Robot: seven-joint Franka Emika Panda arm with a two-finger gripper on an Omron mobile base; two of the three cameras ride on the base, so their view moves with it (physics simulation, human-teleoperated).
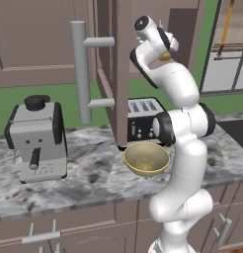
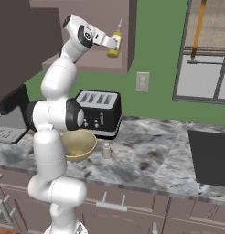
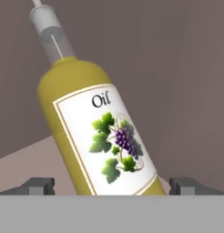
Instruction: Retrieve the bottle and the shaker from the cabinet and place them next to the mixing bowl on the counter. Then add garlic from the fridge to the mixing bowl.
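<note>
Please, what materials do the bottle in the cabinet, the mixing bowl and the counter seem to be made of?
The bottle: probably glass or glossy plastic, smooth yellow body, white paper-like label reading "Oil", grey cap. The mixing bowl: matte tan, perhaps ceramic or wood; the look leaves it open. The counter: polished stone, likely marble, grey with dark veins.

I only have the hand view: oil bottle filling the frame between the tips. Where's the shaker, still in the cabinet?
Observer: No, the shaker already stands on the counter, just right of the mixing bowl in the right base view.
Operator: Bottle actually inside the cabinet?
Observer: Yes, the bottle stands on the bottom shelf of the cabinet, door open.
Operator: Gripped?
Observer: No. The gripper is open, tips either side of the bottle's base.
</note>
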